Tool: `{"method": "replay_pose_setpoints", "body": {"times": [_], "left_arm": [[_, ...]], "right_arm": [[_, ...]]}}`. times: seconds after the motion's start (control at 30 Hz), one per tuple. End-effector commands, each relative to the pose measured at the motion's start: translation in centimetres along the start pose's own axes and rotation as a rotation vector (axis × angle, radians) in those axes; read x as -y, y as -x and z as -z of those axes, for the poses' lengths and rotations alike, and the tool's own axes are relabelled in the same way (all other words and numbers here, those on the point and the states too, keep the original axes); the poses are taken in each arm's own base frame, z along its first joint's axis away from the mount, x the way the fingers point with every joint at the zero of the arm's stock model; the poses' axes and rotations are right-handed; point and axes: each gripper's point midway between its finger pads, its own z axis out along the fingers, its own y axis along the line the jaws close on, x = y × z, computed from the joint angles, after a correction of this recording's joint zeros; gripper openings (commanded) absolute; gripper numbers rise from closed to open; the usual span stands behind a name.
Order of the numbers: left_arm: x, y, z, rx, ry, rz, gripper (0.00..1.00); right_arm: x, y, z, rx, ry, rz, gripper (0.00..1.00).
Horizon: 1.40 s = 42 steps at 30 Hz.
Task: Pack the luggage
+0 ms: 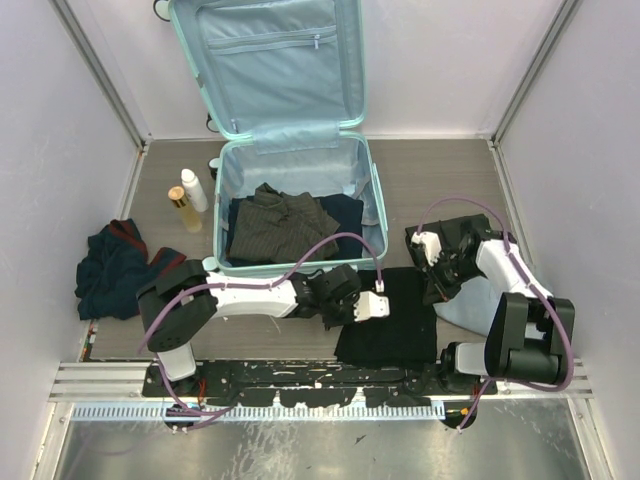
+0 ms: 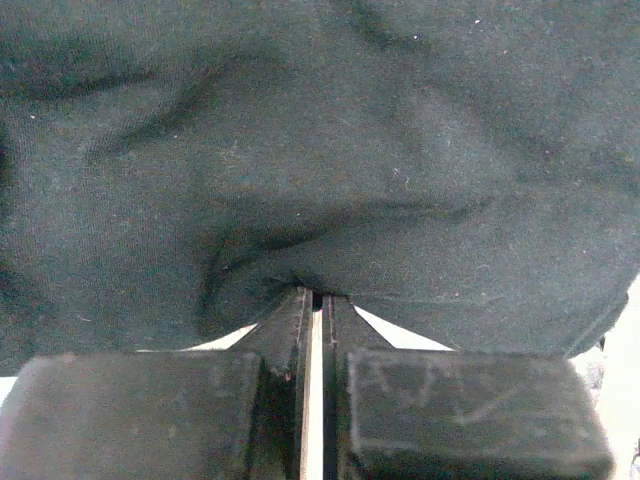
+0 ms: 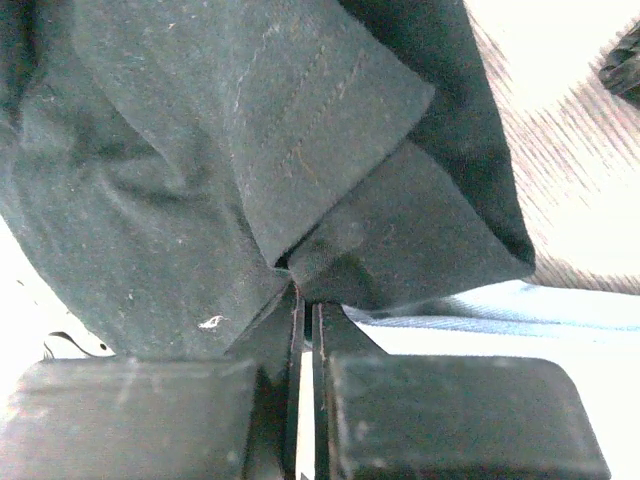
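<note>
Top view: the luggage (image 1: 290, 150) occupies the upper centre of the frame, opened. Its lid stands upright against the back wall and shows a pale blue lining with a zip pocket. Its base lies flat on the desk (image 1: 440, 170) and contains a grey striped garment (image 1: 275, 225) beside a dark navy one (image 1: 345, 215). A black garment (image 1: 395, 325) is spread on the desk at lower centre, just below the luggage's base.

The left gripper (image 1: 383, 308) meets the black garment's left edge. The right gripper (image 1: 436, 283) meets its upper right corner, beside a light blue cloth (image 1: 470, 305). At the left of the frame lies a heap of dark blue and red clothing (image 1: 115, 265). A white bottle (image 1: 193, 190) and an amber bottle (image 1: 183, 208) lie just left of the luggage.

Left wrist view: the left gripper (image 2: 318, 298) has its fingers pressed almost together, pinching a puckered fold of the black garment (image 2: 320, 150).

Right wrist view: the right gripper (image 3: 303, 288) is likewise pressed together, pinching a folded corner of the black garment (image 3: 200, 150). The light blue cloth (image 3: 520, 305) shows at the right, under that corner.
</note>
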Motion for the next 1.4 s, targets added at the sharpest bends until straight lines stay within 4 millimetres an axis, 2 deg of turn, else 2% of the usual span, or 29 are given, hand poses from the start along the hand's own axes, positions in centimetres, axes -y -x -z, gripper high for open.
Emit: {"method": "replay_pose_setpoints", "body": {"times": [0.0, 0.2, 0.37, 0.6, 0.83, 1.0, 1.1, 1.23, 1.37], "left_arm": [[0.4, 3.4, 1.6, 0.076, -0.048, -0.016, 0.0], [0.7, 7.6, 6.0, 0.167, -0.05, -0.04, 0.0], [0.5, 9.9, 8.7, 0.212, -0.03, -0.049, 0.0], [0.0, 11.8, 12.0, 0.253, 0.004, -0.098, 0.0], [-0.7, 13.3, 16.2, 0.295, 0.059, -0.163, 0.0], [-2.7, 13.3, 19.5, 0.299, 0.117, -0.183, 0.0], [-5.0, 12.9, 21.2, 0.295, 0.168, -0.17, 0.0], [-9.4, 11.8, 23.9, 0.289, 0.267, -0.15, 0.0], [-13.3, 9.8, 25.9, 0.272, 0.335, -0.126, 0.0]], "right_arm": [[-0.2, 1.6, 2.5, 0.036, -0.049, 0.069, 0.01], [-1.4, 2.6, 5.7, 0.04, -0.089, 0.112, 0.01], [-2.2, 3.6, 8.1, 0.048, -0.116, 0.116, 0.01], [-4.0, 5.9, 11.9, 0.107, -0.148, 0.129, 0.01], [-5.8, 9.4, 15.7, 0.223, -0.174, 0.152, 0.01], [-6.1, 14.3, 17.7, 0.385, -0.152, 0.107, 0.01], [-6.3, 18.0, 18.6, 0.473, -0.149, 0.112, 0.01], [-6.6, 23.0, 17.9, 0.535, -0.182, 0.131, 0.01], [-6.3, 27.7, 16.8, 0.598, -0.186, 0.109, 0.01]]}}
